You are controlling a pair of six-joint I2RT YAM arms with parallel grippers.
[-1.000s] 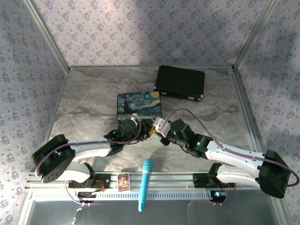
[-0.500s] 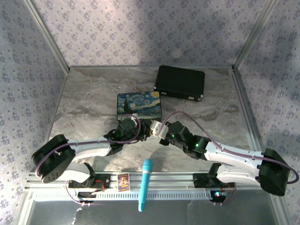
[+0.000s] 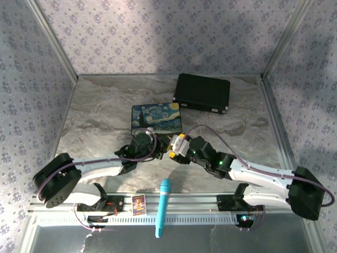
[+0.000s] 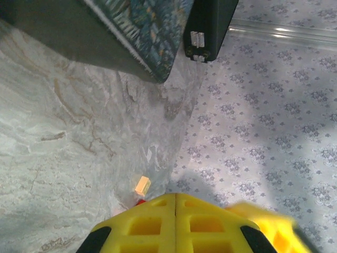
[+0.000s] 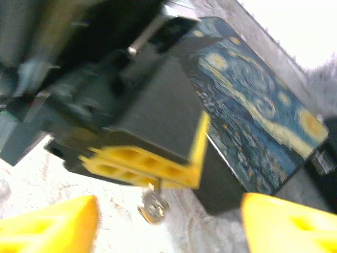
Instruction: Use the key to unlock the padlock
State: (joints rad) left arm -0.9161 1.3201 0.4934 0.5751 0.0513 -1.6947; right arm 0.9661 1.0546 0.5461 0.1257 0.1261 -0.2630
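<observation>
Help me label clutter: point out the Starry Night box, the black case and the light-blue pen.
Starry Night box (image 3: 156, 117), top view, lid centre.
Black case (image 3: 202, 93), top view, lid centre.
Light-blue pen (image 3: 162, 208), top view, mid-barrel.

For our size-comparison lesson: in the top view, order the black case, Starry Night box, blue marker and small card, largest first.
black case
Starry Night box, only slightly smaller
blue marker
small card

The table (image 3: 105, 110) bears a Starry Night box (image 3: 156, 117) near its middle, and a flat case (image 3: 202, 93) lies behind it to the right, its corner right up against it. Just before the box the left gripper (image 3: 159, 146) and the right gripper (image 3: 176, 143) stand tip to tip (touching or not, I cannot tell). Across the near rail (image 3: 210, 203) lies a stick (image 3: 162, 207), with a small card (image 3: 138, 204) just to its left
</observation>
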